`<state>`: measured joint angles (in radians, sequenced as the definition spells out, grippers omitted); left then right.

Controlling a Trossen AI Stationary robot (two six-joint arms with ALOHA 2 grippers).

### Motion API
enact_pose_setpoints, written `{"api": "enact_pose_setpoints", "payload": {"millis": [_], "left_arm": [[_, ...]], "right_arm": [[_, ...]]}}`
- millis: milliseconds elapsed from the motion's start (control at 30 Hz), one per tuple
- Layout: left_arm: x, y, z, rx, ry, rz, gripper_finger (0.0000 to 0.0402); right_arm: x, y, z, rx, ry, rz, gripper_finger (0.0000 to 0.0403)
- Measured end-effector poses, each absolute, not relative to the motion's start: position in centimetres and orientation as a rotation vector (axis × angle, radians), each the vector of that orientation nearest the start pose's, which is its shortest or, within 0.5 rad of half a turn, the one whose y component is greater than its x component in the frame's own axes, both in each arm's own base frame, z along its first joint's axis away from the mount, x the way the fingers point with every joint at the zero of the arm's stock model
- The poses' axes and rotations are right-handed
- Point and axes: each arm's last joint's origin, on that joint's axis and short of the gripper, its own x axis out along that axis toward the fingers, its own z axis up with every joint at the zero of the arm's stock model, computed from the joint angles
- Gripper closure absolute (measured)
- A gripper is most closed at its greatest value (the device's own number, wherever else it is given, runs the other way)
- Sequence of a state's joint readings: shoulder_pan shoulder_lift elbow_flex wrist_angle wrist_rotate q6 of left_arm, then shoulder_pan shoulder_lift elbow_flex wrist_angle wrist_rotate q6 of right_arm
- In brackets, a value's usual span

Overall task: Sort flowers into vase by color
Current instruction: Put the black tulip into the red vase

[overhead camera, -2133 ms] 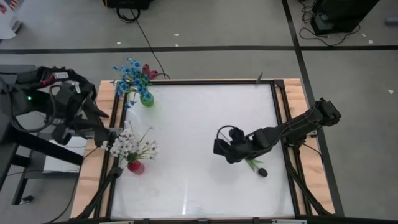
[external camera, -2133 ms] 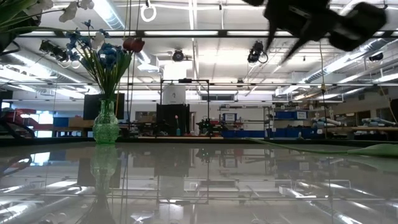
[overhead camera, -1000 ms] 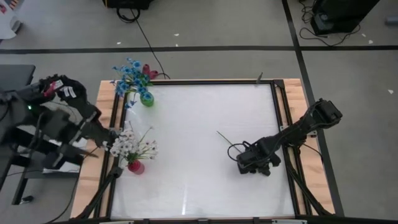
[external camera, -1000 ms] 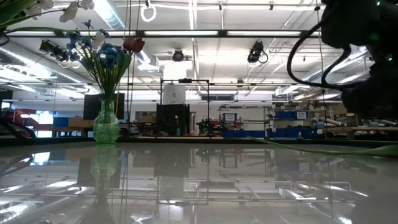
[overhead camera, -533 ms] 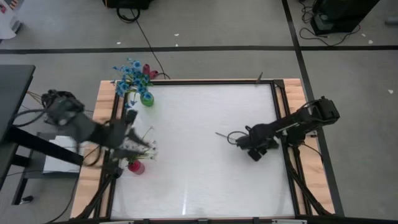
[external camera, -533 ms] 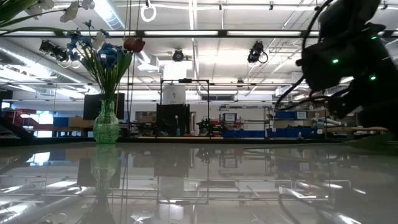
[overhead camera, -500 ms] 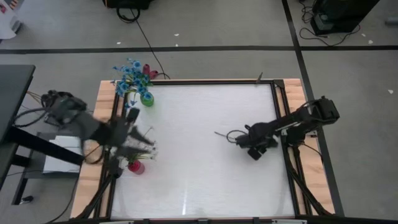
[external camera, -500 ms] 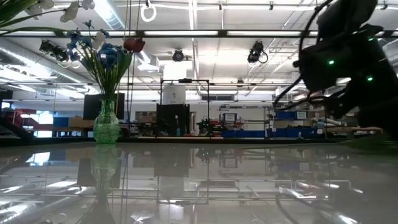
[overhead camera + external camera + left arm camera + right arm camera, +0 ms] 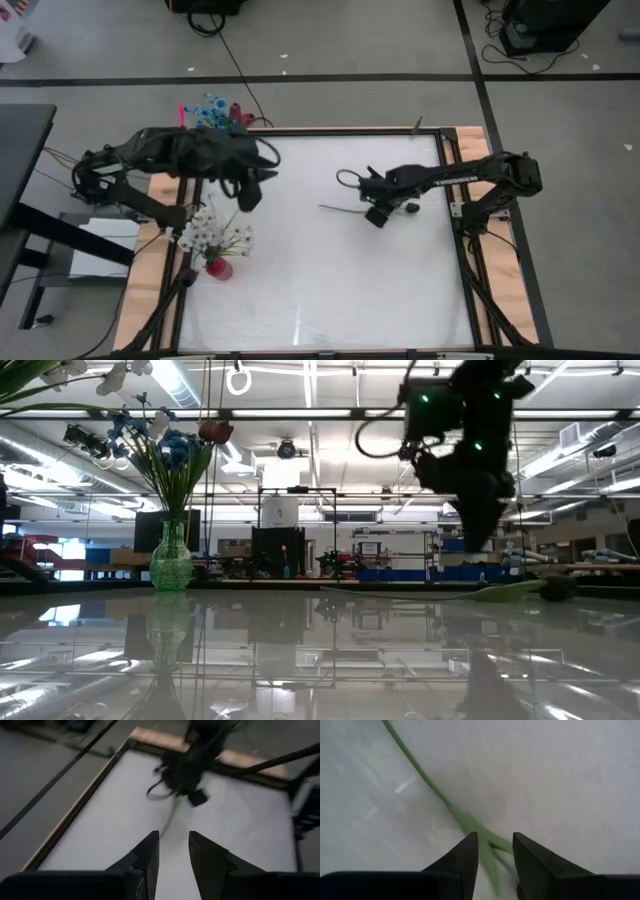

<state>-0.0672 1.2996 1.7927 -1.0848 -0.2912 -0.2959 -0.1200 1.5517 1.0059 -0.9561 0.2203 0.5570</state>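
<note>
While the left arm reaches over the far-left part of the surface (image 9: 330,290), its claw (image 9: 250,195) hangs near the left rail, fingers (image 9: 150,851) a small gap apart with only bare surface showing between them. Green vase (image 9: 170,565) is hidden under that arm from above, its blue flowers showing beyond the arm; in the low view it stands upright at the far left edge, a dark red head (image 9: 209,430) among the blue. Red vase (image 9: 218,267) with white flowers (image 9: 212,234) sits at the left rail, nearer the front, just beside the claw.

Right claw (image 9: 375,212) is right of centre, arm stretched in from the right rail. Fingers (image 9: 465,856) part-open, straddling a green stem (image 9: 427,782); the leafy part lies in the gap. Can't tell if the pads actually bite it. From above the stem (image 9: 340,209) pokes out toward the left arm, flat on the surface; the low view shows it lying along the surface with a dark head (image 9: 558,588) at the right end.

Front half and centre of the surface are open. Wooden frame (image 9: 470,160) and dark rails bound all sides. Cables (image 9: 235,60) run on the floor beyond the far edge.
</note>
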Motion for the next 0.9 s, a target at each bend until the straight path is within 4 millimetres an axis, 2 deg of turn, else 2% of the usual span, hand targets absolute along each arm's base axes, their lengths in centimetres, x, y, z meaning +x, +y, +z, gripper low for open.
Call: {"api": "enact_pose_setpoints", "payload": {"millis": [100, 267, 333, 467, 600, 767, 900], "left_arm": [[21.6, 0.6, 47.0, -0.189, 0.583, 0.362, 0.0288], [21.6, 2.8, 46.0, -0.206, 0.682, 0.444, 0.0257], [21.6, 3.7, 45.5, -0.213, 0.737, 0.441, 0.024], [21.8, 5.5, 44.4, -0.196, 0.855, 0.436, 0.021], [22.1, 7.0, 43.4, -0.111, 0.959, 0.427, 0.0199], [22.2, 8.6, 43.0, -0.006, 1.013, 0.403, 0.0198], [21.9, 9.2, 43.0, 0.028, 1.016, 0.341, 0.0198]], "right_arm": [[27.0, -4.2, 21.4, 0.506, 1.289, -0.732, 0.0269], [27.7, -5.0, 21.9, 1.13, 1.07, -1.007, 0.0264], [27.9, -5.2, 21.8, 1.281, 0.986, -1.076, 0.0261], [27.9, -5.2, 21.4, 1.449, 0.88, -1.198, 0.0255], [27.4, -4.7, 20.2, 1.599, 0.804, -1.334, 0.0254], [26.8, -4.1, 17.6, 1.808, 0.696, -1.42, 0.0254], [26.2, -4.1, 15.6, 1.927, 0.556, -1.478, 0.0254]]}}
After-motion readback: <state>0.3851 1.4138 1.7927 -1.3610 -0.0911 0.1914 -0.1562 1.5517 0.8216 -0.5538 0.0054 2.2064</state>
